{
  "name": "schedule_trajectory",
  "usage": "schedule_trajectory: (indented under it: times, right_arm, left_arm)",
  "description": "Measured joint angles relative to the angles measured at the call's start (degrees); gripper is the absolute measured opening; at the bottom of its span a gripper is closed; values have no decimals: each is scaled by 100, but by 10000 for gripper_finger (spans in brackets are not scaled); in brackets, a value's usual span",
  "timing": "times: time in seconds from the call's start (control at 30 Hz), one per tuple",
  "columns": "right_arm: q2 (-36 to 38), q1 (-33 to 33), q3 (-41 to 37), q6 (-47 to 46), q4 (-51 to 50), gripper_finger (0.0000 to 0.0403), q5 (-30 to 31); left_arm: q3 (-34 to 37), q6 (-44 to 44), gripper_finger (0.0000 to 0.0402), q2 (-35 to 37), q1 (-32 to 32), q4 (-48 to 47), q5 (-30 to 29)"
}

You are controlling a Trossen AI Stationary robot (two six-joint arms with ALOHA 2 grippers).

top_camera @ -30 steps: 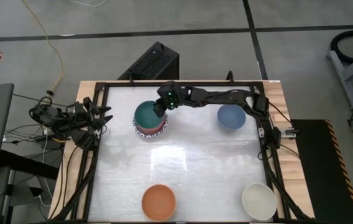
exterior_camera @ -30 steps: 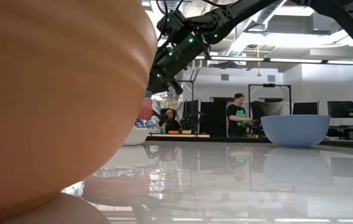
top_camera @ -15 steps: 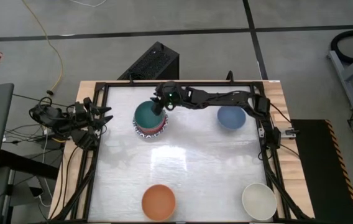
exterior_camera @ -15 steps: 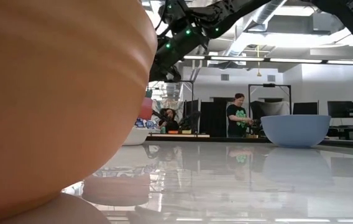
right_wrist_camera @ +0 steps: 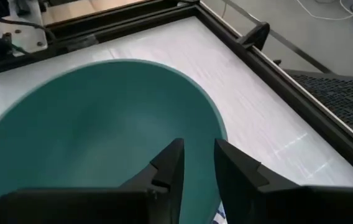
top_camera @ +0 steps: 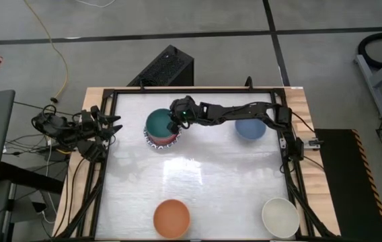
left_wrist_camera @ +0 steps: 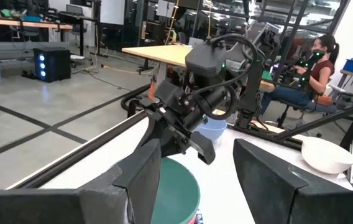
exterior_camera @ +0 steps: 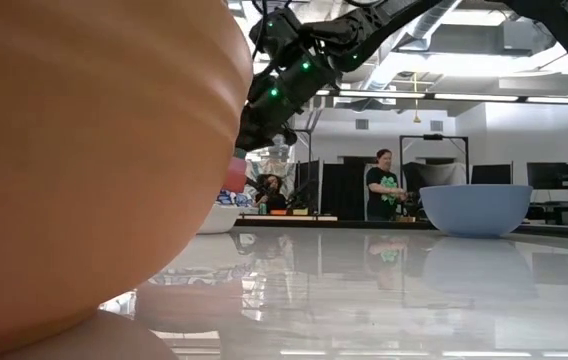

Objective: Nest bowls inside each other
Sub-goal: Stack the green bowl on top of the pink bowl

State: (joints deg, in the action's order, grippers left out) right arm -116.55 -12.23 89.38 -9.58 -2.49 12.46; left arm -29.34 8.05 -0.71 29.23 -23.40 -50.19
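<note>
Nesting partly done, three bowls left

Right gripper (top_camera: 173,125) is hovering, fingers narrowly apart and empty, over the green bowl (top_camera: 159,124) stacked near the table's (top_camera: 211,175) far edge; blue bowl (top_camera: 250,127), orange bowl (top_camera: 171,217), cream bowl (top_camera: 280,216) are waiting.

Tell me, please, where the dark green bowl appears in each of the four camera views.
High view: dark green bowl, top of the stack, upper left of table.
Low view: not visible; the near orange bowl hides it.
Left wrist view: bottom centre, between that arm's fingers.
Right wrist view: fills most of the picture.
Shared landmark: the right end effector over the bowl's rim.
</note>
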Motion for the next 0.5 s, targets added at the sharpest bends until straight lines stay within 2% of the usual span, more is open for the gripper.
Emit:
schedule_trajectory:
  times: [0.5]
  right_arm:
    - [-6, 32, -320, 250, 491, 108, 112]
  left_arm:
    - [0, 15, 191, 2, 1, 42, -9]
